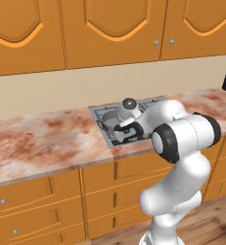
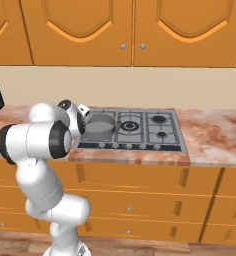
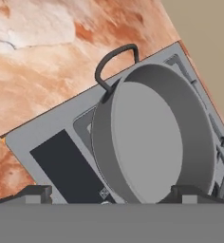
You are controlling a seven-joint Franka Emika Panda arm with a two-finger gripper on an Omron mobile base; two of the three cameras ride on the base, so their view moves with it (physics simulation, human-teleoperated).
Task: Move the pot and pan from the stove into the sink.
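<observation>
Pot (image 2: 98,128) sits on the stove (image 2: 155,131), at the stove's left end, on a burner grate. Grey, low, straight-sided, nothing inside it. In the hand view the pot (image 3: 154,135) takes up the centre, tipped in frame because the camera is rolled; one dark loop handle (image 3: 115,61) points up and left, toward the marbled desk (image 3: 42,57).

Hand (image 3: 116,192) hangs just above and near the pot, fingers spread wide: one dark fingertip (image 3: 35,192) lies over the stove surface, the other over the pot's rim side. Nothing between them; not touching the pot as far as can be seen.

Arm bent at the elbow, forearm reaching forward and down over the stove's left end. From the left base view the hand (image 1: 127,129) covers part of the pot (image 1: 110,117).

Orange cabinets (image 2: 120,30) above; drawers below the desk (image 2: 215,135).
</observation>
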